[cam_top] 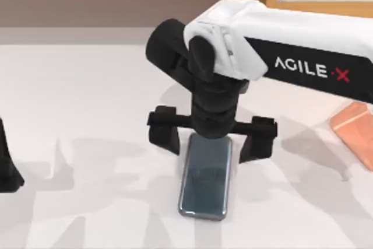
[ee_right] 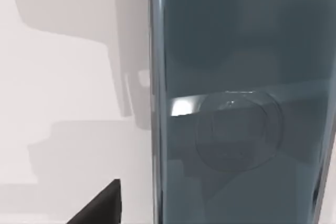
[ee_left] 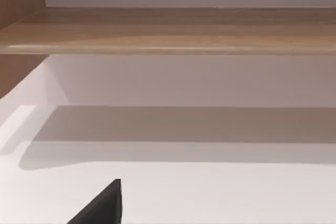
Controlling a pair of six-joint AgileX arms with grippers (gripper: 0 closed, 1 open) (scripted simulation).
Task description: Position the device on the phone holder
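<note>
1. The device point(cam_top: 205, 176) lies flat mid-table, long axis running toward and away from me — directly under my right gripper point(cam_top: 211, 138), whose fingers are spread wide, holding nothing.
2. The phone holder point(cam_top: 354, 129) sits at the table's right edge; left gripper point(cam_top: 7, 167) parked far left.

The scene is bright and evenly lit. On the white desk point(cam_top: 87, 103) lie soft grey shadows, several overlapping, around the right claw point(cam_top: 213, 144). The phone point(cam_top: 205, 176) has a glossy screen that mirrors the arm above it. In the left wrist view a broad shadow band crosses the desk.
</note>
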